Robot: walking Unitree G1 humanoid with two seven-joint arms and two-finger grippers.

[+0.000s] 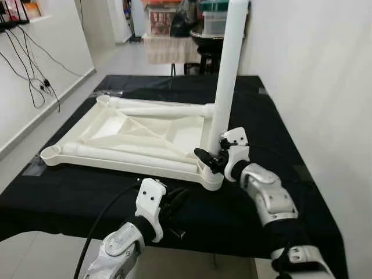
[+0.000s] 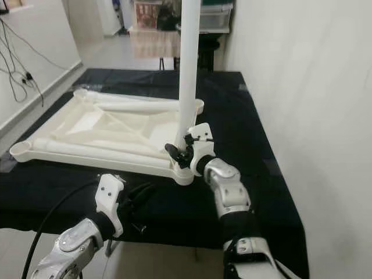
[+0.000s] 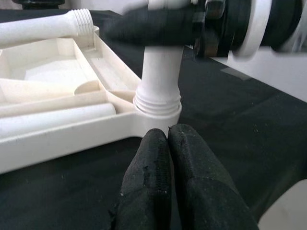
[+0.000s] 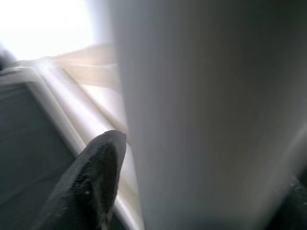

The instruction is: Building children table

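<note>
From the head cameras I see the white table top (image 1: pixel 145 136) lying upside down on the black cloth (image 1: pixel 279 116), near its front edge. One white leg (image 1: pixel 228 75) stands up in the table top's front right corner. My right gripper (image 1: pixel 213 157) has its fingers closed around the leg, low down.

In the left wrist view, my left gripper (image 3: pixel 168 143) is pressed shut and holds nothing, just before that corner.

In the right wrist view, the leg is squeezed beside one black finger (image 4: pixel 93 177).

Tabletop (image 1: pixel 145 136), leg (image 1: pixel 228 75): smooth white plastic (matt); black cloth (image 1: pixel 273 116).
</note>
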